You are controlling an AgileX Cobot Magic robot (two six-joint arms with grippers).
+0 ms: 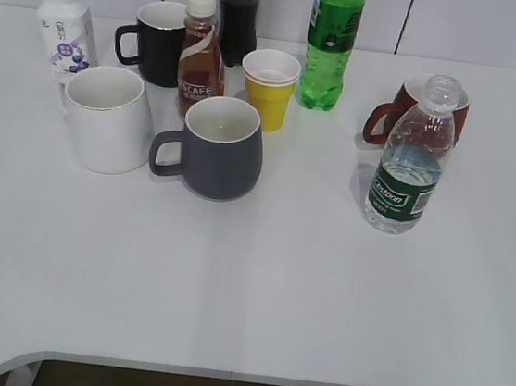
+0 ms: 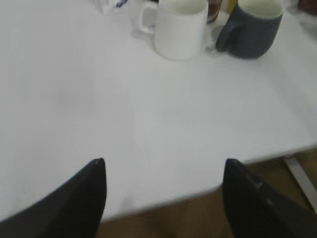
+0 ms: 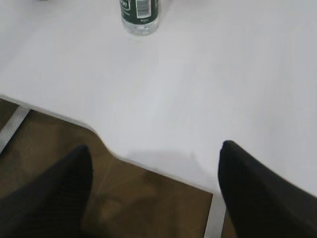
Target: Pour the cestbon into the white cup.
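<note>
The cestbon [image 1: 410, 166], a small clear bottle with a dark green label and no cap, stands upright at the right of the white table; its base also shows at the top of the right wrist view [image 3: 140, 14]. The white cup [image 1: 107, 118] stands at the left, handle partly hidden; it also shows in the left wrist view [image 2: 179, 26]. My left gripper [image 2: 163, 166] is open and empty over the table's front edge, well short of the cup. My right gripper [image 3: 154, 151] is open and empty over the front edge, well short of the bottle. Neither gripper shows in the exterior view.
A dark grey mug [image 1: 217, 146] stands right of the white cup. Behind are a black mug [image 1: 156, 42], a brown coffee bottle [image 1: 201, 53], a yellow paper cup [image 1: 270, 87], a green soda bottle [image 1: 331, 41], a white milk bottle [image 1: 64, 27] and a red-brown mug [image 1: 393, 111].
</note>
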